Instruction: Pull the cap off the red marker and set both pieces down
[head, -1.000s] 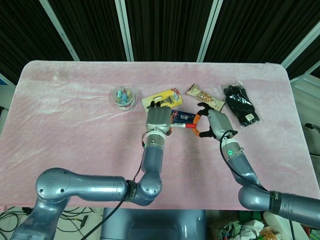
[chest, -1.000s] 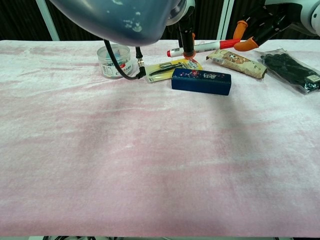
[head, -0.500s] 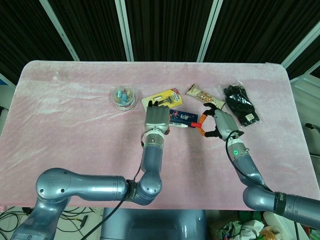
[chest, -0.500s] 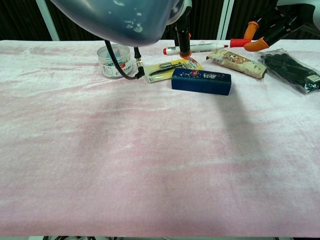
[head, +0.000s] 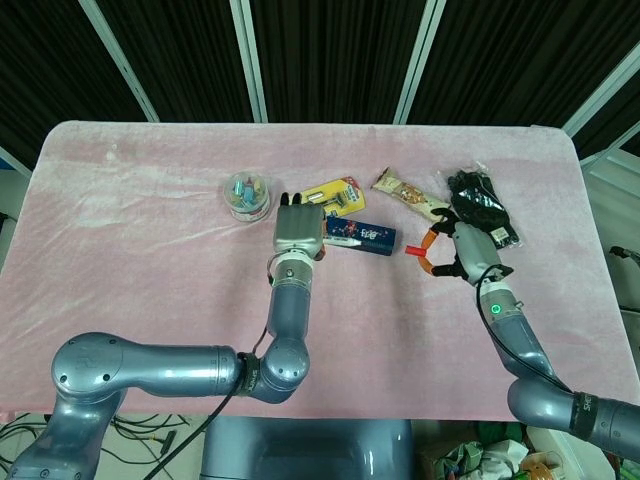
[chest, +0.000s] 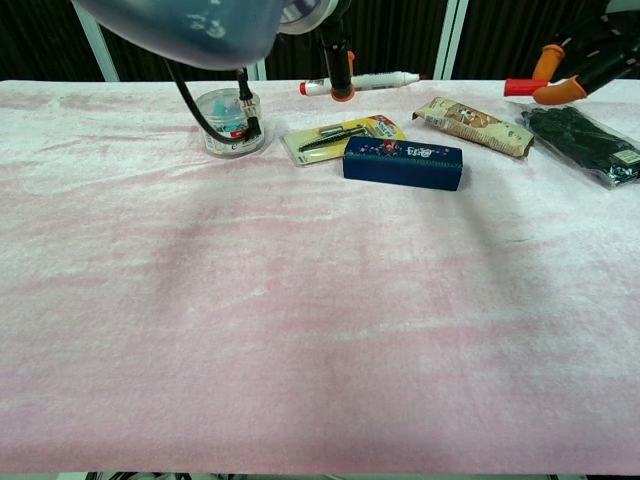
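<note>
A pink cloth covers the table (chest: 300, 330). On it lie a dark blue box (chest: 402, 162), a black glove in a clear bag (chest: 583, 138), a yellow card pack (chest: 340, 137), a snack bar (chest: 474, 126) and a small round tub (chest: 226, 122). The left hand (head: 296, 230) is raised above the card pack, its fingers (chest: 341, 72) closed on the marker (chest: 372, 81), now uncapped. Well apart to the right, the right hand (head: 462, 252) pinches the red cap (chest: 522, 87) in orange-tipped fingers (chest: 563, 93) near the glove.

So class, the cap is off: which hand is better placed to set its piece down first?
Probably right. The right hand holds the small red cap above bare pink cloth; the left hand holds the white marker body over clutter.
</note>
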